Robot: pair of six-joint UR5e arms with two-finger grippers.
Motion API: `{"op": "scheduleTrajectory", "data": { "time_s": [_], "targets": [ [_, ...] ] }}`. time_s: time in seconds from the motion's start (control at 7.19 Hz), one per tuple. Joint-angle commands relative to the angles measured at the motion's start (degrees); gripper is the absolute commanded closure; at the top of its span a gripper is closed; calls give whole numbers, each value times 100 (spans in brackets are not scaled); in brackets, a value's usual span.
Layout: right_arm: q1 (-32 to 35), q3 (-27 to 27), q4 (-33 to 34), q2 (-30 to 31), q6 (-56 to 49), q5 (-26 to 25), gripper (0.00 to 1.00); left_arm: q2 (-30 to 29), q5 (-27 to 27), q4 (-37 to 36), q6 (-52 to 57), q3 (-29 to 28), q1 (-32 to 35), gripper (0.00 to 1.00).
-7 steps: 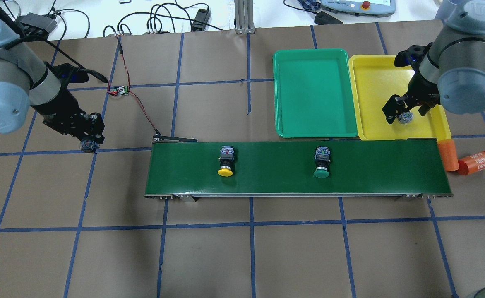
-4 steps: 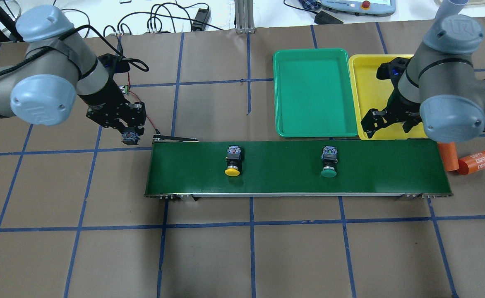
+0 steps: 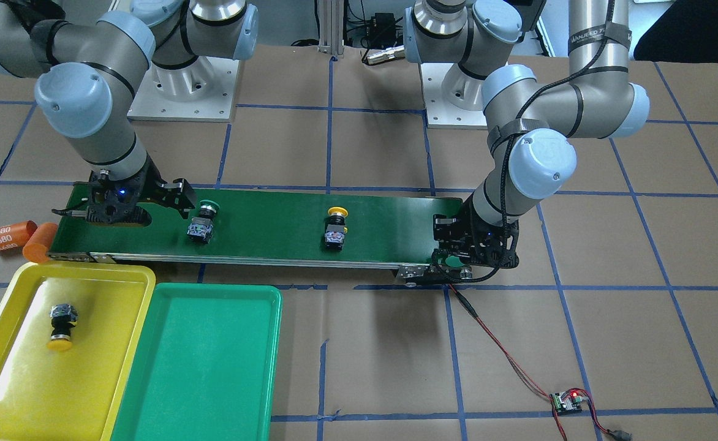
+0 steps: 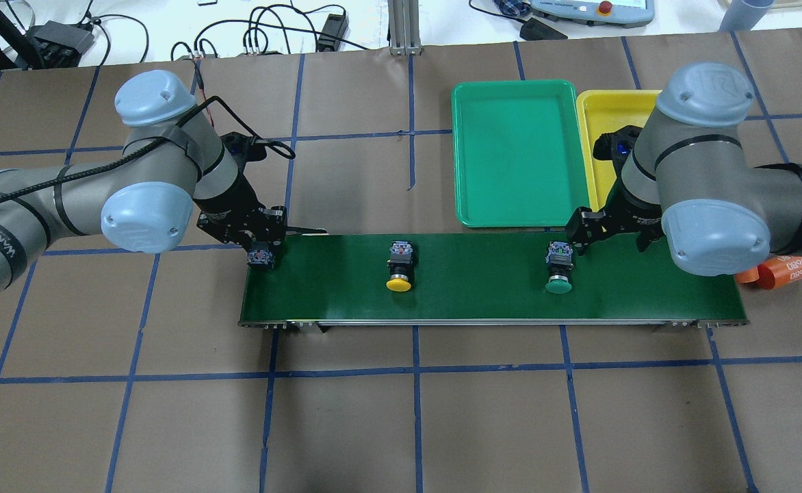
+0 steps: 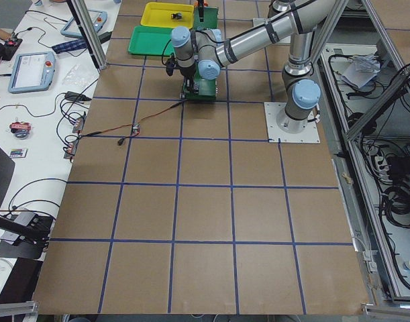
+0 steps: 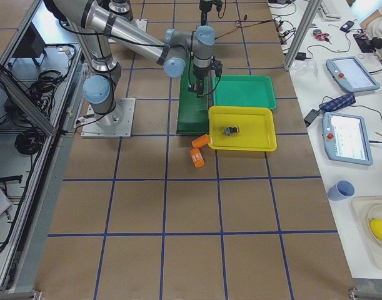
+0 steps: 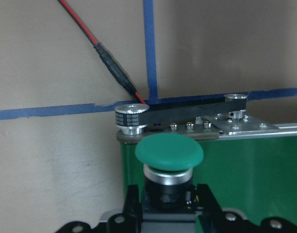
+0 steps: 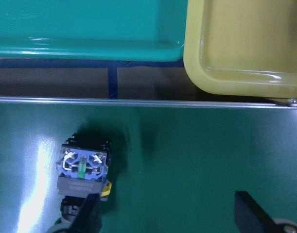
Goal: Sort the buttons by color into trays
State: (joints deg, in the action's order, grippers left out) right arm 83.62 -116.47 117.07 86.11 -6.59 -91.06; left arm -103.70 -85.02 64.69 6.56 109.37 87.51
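Observation:
My left gripper (image 4: 262, 255) is shut on a green-capped button (image 7: 169, 153) at the left end of the dark-green conveyor belt (image 4: 483, 294). On the belt lie a yellow-capped button (image 4: 399, 268) and a green-capped button (image 4: 558, 270). Just right of that green button, my right gripper (image 4: 610, 239) hangs open with nothing between its fingers; in the right wrist view the button (image 8: 82, 172) lies by one finger. Another yellow-capped button (image 3: 62, 324) lies in the yellow tray (image 3: 3, 318). The green tray (image 3: 200, 367) beside it holds nothing.
Two orange cylinders (image 4: 784, 269), one marked 4680, lie off the belt's right end. A red-black wire (image 3: 500, 349) runs from the belt's left end to a small circuit board (image 3: 567, 401). Both trays sit just behind the belt's right half.
My left arm carried its button right to the belt's left end. My right gripper left a yellow button in the yellow tray and came over the belt. Both belt buttons drifted right.

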Motion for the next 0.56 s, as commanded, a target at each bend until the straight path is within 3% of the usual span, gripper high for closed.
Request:
{"op": "scheduleTrajectory", "data": {
  "time_s": [0.0,0.14,0.42],
  "targets": [
    [58,-95,9,12,70,71,4,86,-6,-27,56,67,21,100],
    [58,-95,17,-49,70,63,4,156,-49,52,-31,67,29,3],
    [58,-95,52,-59,70,71,4,254,-67,175,-32,85,56,0]
  ]
}}
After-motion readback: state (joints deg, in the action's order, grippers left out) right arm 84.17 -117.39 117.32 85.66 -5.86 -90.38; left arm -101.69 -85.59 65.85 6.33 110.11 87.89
